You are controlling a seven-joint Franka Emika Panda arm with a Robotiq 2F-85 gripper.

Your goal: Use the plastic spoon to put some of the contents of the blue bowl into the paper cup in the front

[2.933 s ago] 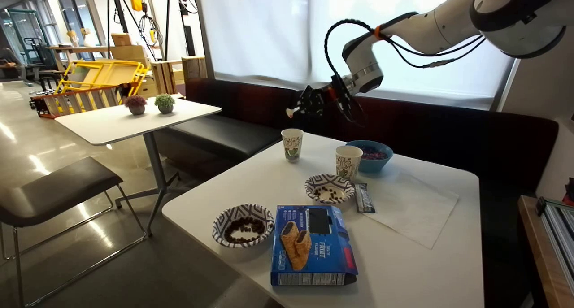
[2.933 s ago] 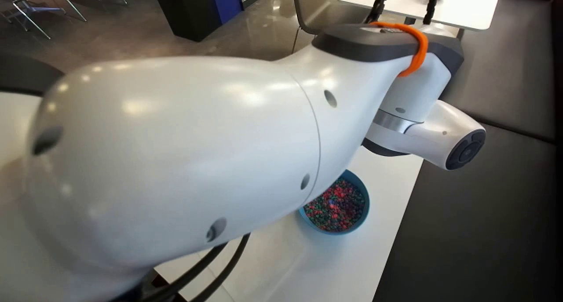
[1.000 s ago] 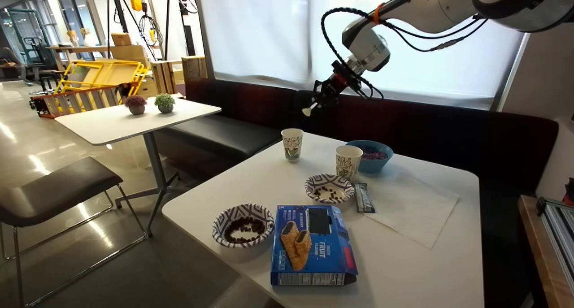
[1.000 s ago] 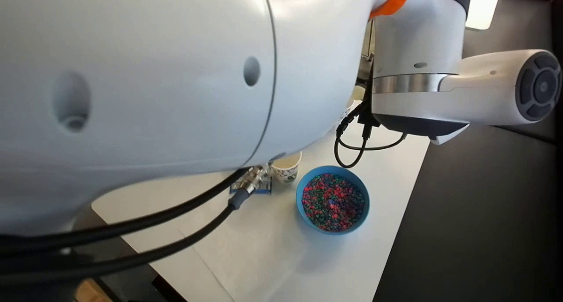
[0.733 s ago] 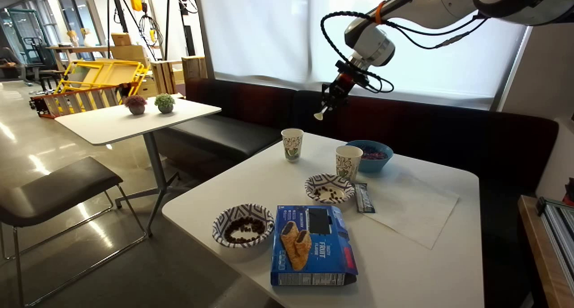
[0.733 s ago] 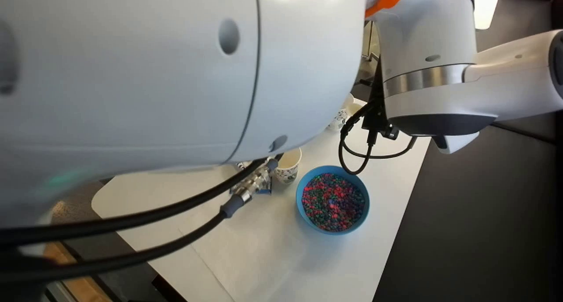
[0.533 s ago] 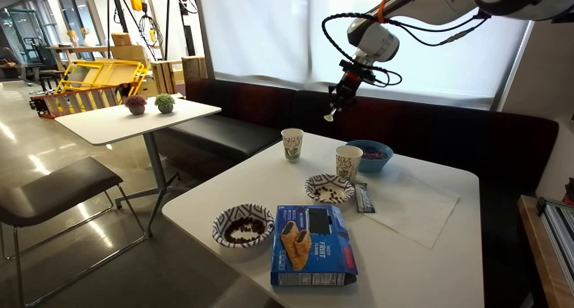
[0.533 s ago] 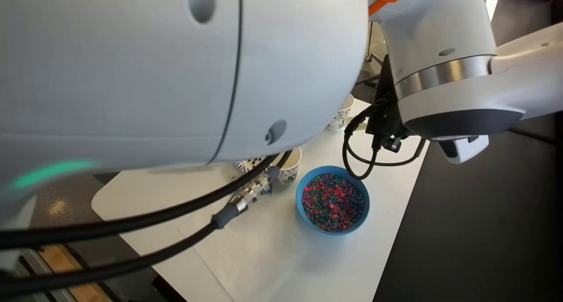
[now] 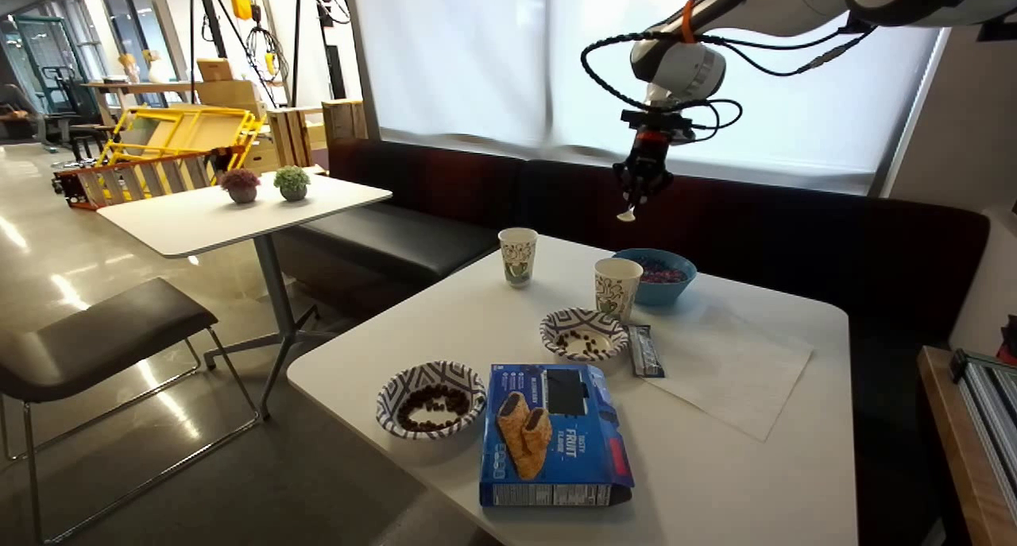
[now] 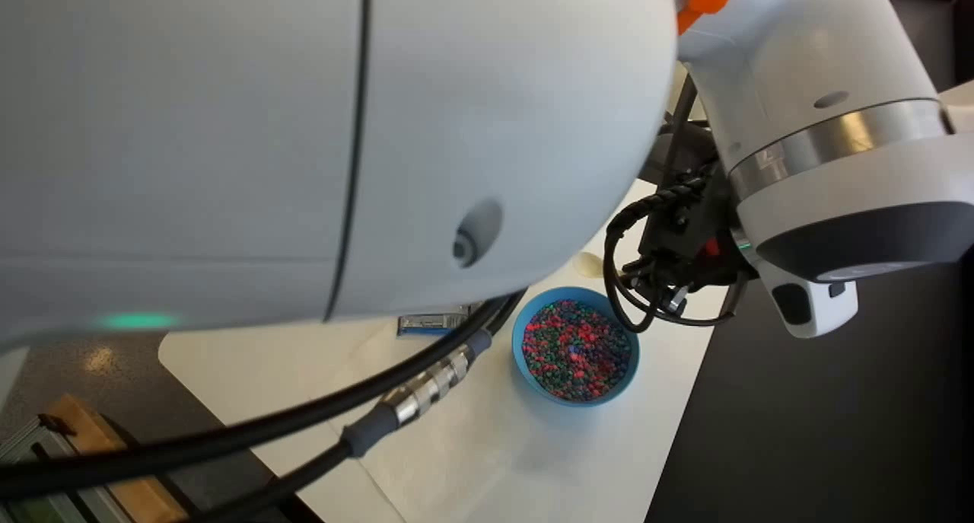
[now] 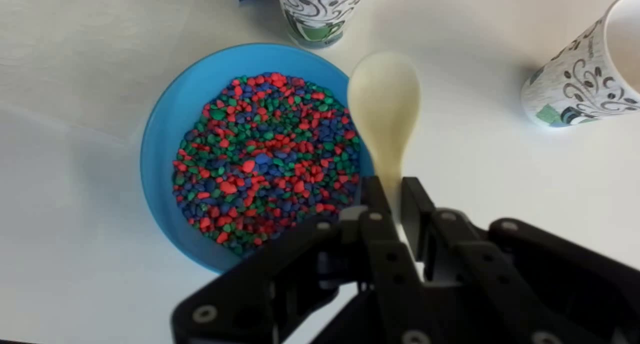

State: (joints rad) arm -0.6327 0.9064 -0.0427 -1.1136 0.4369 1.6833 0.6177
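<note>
Whitish plastic spoon [image 11: 387,118] hangs in air over white tabletop [image 11: 480,174], handle clamped btwn black fingers [image 11: 416,206]; round plain blue bowl [image 11: 159,153] w/ red, green & blue bits [image 11: 270,158] sits lower.

The spoon [image 11: 384,98] is showing smooth plastic. The blue bowl [image 11: 159,158] is presenting smooth, matt walls; its pebbles [image 11: 270,158] are looking rough. The cups [image 11: 320,16] are appearing as paper. The floor [image 9: 334,474] is showing gloss.

Bright window [image 9: 469,61]; spoon [image 11: 385,98] perhaps slightly blurred.
</note>
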